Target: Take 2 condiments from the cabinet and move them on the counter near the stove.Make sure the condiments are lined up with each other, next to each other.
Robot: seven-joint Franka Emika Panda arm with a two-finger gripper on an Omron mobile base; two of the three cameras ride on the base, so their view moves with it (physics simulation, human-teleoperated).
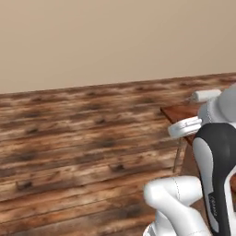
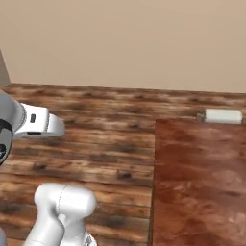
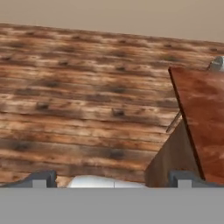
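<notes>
The two small dark finger tips of the gripper [image 3: 112, 178] rise nearest the lens in the hand view, one at the left and one at the right — set wide apart, with nothing between them. Beyond them lies the dark-streaked wooden plank floor [image 3: 74, 100], running to the plain beige wall [image 3: 109, 15] at the far side. To the right stands the glossy reddish-brown wood-grain counter slab [image 3: 203, 113], its near corner and pale side panel in sight; a small white cylindrical object [image 2: 223, 116] lies at its far edge, too small to identify.

From the base cameras the white arm [image 2: 60, 211] is folded low and close in, the hand held out over the floor.

No bottles, shelf or cooktop appear in these pictures, so the condiments cannot be placed from here. The step in hand is, I judge, travel: the base must turn or drive until the open shelf comes into sight. Doing it well probably means keeping the arm tucked clear of the counter's corner, leaving the fingers spread for the first bottle, and stopping square to the shelf — near enough for a level reach.
</notes>
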